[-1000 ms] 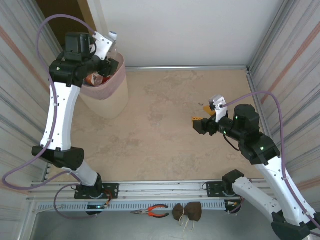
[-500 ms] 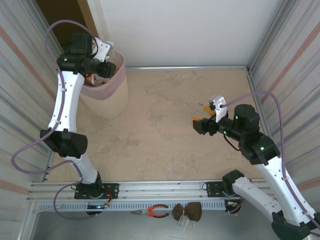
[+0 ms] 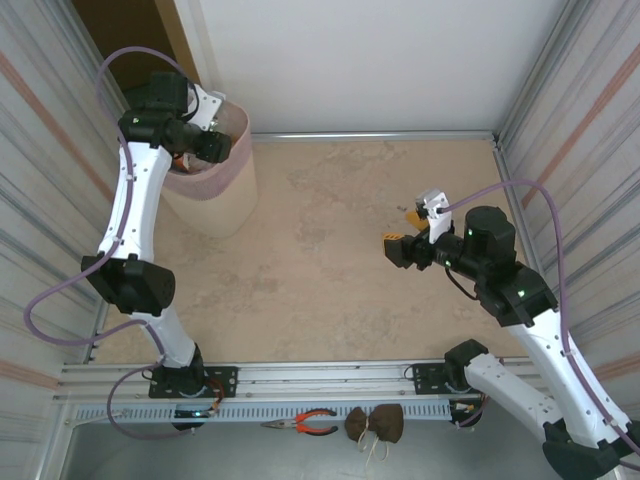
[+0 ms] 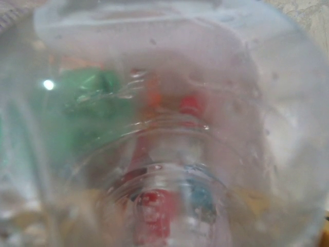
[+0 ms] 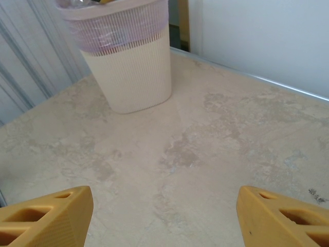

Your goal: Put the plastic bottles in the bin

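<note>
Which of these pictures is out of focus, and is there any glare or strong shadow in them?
Left wrist view: a clear plastic bottle sits right at the lens, all blurred, with one small glare spot at the upper left. Right wrist view: the bin and the table are sharp and evenly lit. Top external view: soft, even light, no hard shadows.

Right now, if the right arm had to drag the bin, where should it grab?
Probably the rim, pinched from above on the side nearest the right gripper. The bin stands upright and its body looks far too wide for the jaws; only the rim is thin enough.
</note>
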Action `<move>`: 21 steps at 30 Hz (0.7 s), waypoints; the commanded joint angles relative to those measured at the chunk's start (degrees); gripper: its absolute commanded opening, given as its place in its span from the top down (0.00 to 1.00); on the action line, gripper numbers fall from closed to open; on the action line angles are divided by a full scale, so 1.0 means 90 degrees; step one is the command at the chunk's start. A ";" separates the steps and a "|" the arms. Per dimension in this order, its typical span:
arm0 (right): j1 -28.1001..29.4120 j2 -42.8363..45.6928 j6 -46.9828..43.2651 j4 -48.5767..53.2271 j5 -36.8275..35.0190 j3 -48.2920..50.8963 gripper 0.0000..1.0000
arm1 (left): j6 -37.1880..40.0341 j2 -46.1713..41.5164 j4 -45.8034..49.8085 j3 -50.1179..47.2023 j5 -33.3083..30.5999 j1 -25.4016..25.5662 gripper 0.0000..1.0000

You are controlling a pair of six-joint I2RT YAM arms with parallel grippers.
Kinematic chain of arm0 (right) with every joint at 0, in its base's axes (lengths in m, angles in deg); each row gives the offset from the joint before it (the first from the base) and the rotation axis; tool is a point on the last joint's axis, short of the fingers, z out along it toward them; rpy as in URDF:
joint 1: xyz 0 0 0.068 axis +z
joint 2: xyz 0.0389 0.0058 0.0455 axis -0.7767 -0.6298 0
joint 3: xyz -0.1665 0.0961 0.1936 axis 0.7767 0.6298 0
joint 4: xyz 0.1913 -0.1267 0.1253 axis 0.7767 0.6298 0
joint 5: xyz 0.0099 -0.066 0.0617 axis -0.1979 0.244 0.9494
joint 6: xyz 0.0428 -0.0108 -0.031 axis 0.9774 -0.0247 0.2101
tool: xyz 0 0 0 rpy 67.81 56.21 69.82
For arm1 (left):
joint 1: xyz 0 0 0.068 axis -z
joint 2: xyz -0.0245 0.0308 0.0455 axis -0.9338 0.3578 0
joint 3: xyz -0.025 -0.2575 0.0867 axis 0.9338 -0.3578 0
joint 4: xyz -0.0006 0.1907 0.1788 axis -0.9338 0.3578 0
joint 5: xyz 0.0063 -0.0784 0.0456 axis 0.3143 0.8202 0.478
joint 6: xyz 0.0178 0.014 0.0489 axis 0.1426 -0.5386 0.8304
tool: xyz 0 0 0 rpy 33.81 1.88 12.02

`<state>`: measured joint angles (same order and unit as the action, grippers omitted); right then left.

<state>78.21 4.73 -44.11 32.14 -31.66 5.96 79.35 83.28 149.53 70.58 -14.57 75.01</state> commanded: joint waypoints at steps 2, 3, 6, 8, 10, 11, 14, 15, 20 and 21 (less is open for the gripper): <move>-0.0010 -0.0030 0.0127 -0.0125 0.0097 -0.0135 0.27 | 0.0190 -0.0097 0.0595 -0.0120 0.0027 -0.0009 0.28; -0.0008 -0.0043 0.0125 -0.0130 0.0096 -0.0144 0.27 | 0.0177 -0.0140 0.0566 -0.0113 0.0067 -0.0010 0.26; -0.0009 -0.0068 0.0118 -0.0143 0.0113 -0.0171 0.27 | 0.0170 -0.0238 0.0476 -0.0032 0.0205 -0.0010 0.21; -0.0010 -0.0077 0.0114 -0.0137 0.0105 -0.0190 0.27 | 0.0175 -0.0297 0.0434 0.0021 0.0247 -0.0010 0.19; -0.0012 -0.0080 0.0114 -0.0135 0.0106 -0.0212 0.27 | 0.0171 -0.0336 0.0409 0.0103 0.0299 -0.0010 0.19; -0.0007 -0.0080 0.0107 -0.0126 0.0097 -0.0213 0.27 | 0.0166 -0.0363 0.0378 0.0122 0.0329 -0.0010 0.19; -0.0011 -0.0085 0.0097 -0.0125 0.0087 -0.0230 0.27 | 0.0165 -0.0435 0.0280 0.0169 0.0426 -0.0009 0.22; -0.0010 -0.0090 0.0096 -0.0125 0.0087 -0.0233 0.27 | 0.0165 -0.0456 0.0240 0.0181 0.0465 -0.0009 0.24; -0.0009 -0.0123 0.0107 -0.0118 0.0095 -0.0262 0.27 | 0.0113 -0.0473 0.0021 0.0190 0.0615 -0.0010 0.37; -0.0003 -0.0119 0.0107 -0.0116 0.0096 -0.0276 0.27 | 0.0080 -0.0457 -0.0055 0.0209 0.0660 -0.0005 0.41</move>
<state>78.21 3.72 -44.11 31.93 -31.53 5.72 80.32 81.64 150.36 70.71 -10.94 74.77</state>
